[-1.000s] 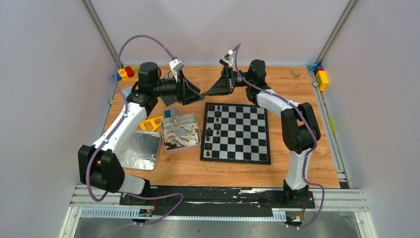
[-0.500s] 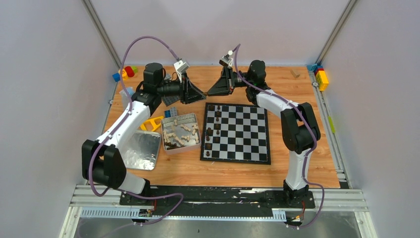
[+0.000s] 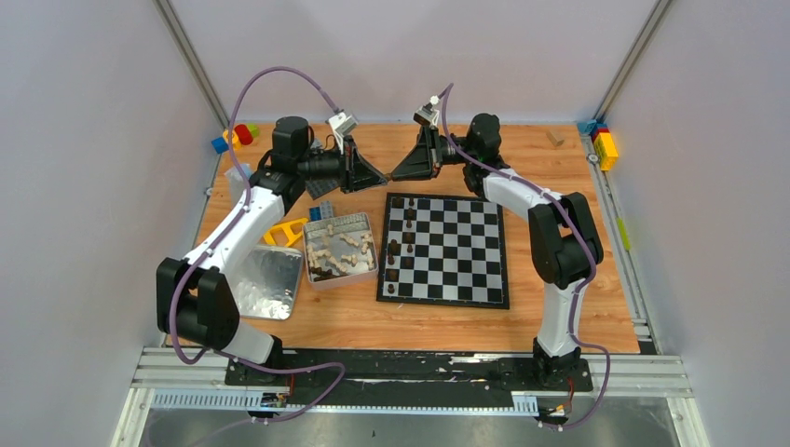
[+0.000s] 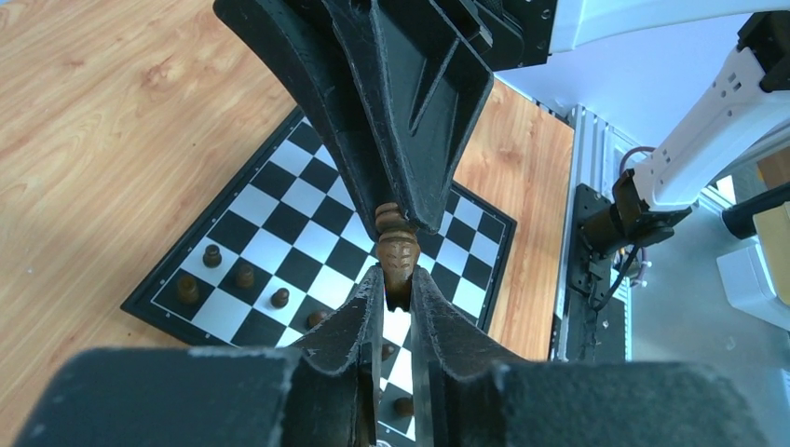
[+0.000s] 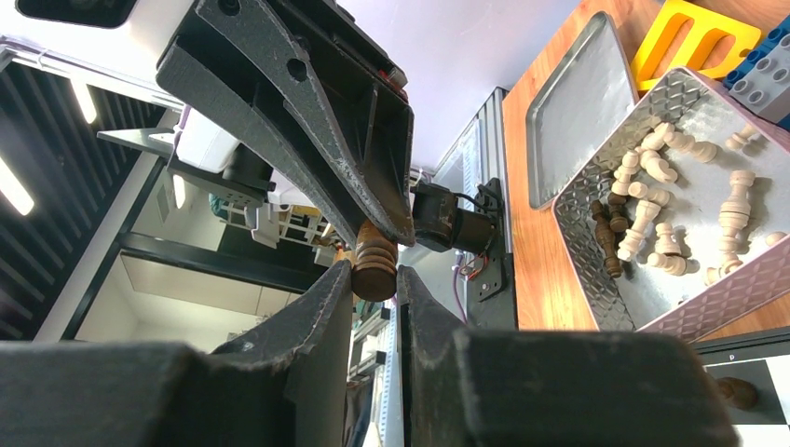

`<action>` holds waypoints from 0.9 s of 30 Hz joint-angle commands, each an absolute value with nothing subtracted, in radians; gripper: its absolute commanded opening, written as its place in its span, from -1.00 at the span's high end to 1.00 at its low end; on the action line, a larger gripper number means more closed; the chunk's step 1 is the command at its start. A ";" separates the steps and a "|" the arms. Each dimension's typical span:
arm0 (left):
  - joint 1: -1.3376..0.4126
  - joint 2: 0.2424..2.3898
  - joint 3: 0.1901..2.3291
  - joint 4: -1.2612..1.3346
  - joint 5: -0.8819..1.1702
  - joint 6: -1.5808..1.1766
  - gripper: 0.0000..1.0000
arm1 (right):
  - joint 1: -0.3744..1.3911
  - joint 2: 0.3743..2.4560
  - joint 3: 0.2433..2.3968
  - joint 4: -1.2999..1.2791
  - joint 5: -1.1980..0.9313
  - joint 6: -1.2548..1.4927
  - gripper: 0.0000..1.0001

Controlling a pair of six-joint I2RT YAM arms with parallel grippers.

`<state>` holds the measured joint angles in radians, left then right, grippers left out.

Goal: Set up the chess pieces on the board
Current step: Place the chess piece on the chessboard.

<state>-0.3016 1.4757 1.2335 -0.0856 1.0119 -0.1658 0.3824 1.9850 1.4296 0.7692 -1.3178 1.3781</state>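
Note:
A dark brown chess piece (image 4: 397, 256) hangs in the air beyond the board's far left corner, held between both grippers tip to tip. In the left wrist view my left gripper (image 4: 398, 279) is shut on its narrow end. In the right wrist view my right gripper (image 5: 374, 272) is shut on the piece's ringed base (image 5: 374, 261). From above, the left gripper (image 3: 379, 177) and right gripper (image 3: 395, 174) meet nose to nose. The board (image 3: 443, 302) carries several dark pieces (image 3: 393, 248) in its two left columns.
A metal tin (image 3: 317, 279) left of the board holds several cream and dark pieces. Its lid (image 3: 261, 284) lies further left, by a yellow toy (image 3: 284, 231). Toy bricks (image 3: 238, 137) sit at the back left and more bricks (image 3: 604, 144) at the back right.
My left gripper has closed its fingers onto the piece. The right arm has not moved.

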 commanded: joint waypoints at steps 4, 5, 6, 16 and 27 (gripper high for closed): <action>-0.311 1.482 1.297 -0.093 1.034 -0.136 0.74 | 0.386 1.969 1.425 0.792 -1.309 1.353 1.00; -0.311 1.483 1.298 -0.096 1.035 -0.134 0.81 | 0.387 1.971 1.425 0.789 -1.310 1.351 1.00; -0.311 1.485 1.300 -0.096 1.038 -0.134 0.85 | 0.389 1.971 1.424 0.787 -1.311 1.346 0.97; -0.315 1.473 1.327 -0.300 1.027 0.046 1.00 | 0.370 1.955 1.453 0.656 -1.328 1.230 0.01; -0.357 1.519 1.420 -0.667 0.836 0.346 1.00 | 0.229 1.862 1.475 0.345 -1.319 0.901 -0.21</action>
<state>-0.3241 1.4902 1.3159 -0.4892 0.9329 0.1871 0.2909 1.9686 1.4269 0.5037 -1.3205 1.1076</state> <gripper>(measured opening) 0.127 0.604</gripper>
